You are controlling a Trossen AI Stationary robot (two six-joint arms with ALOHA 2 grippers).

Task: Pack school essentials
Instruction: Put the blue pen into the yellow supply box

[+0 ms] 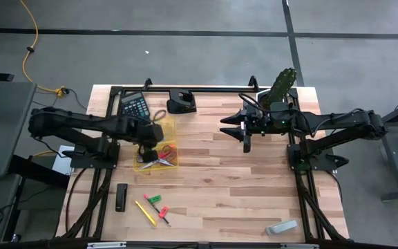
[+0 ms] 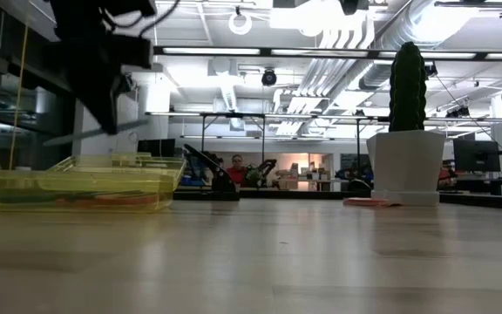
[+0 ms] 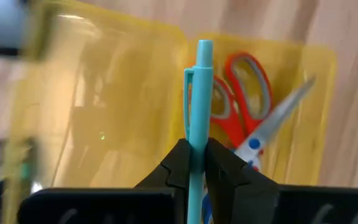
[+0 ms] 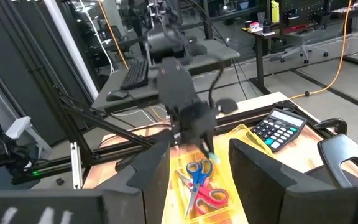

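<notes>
My left gripper [image 3: 196,149] hangs over the yellow tray [image 1: 168,131] at the table's left and is shut on a light blue pen [image 3: 197,93]. In the tray lie red-handled scissors [image 3: 244,93], with a blue handle [image 3: 253,144] beside them. A yellow pen [image 1: 144,212] and small green and red pieces [image 1: 156,202] lie on the wood near the front edge. My right gripper [image 4: 201,180] is open and holds nothing. It hovers level right of the table's middle [image 1: 246,131], facing the tray. My left gripper pinches the pen's shaft [image 3: 196,140] between its two fingers, below the clip. The fingers come from above, pointing steeply down. The pen is lifted clear above the tray; in the low view it lies nearly level [image 2: 94,133] below the gripper.
A calculator [image 1: 135,105] and a black holder [image 1: 182,102] stand at the far edge. The cactus in its white pot [image 2: 405,148] is at the far right. A black bar [image 1: 121,197] and a grey object [image 1: 282,227] lie near the front edge.
</notes>
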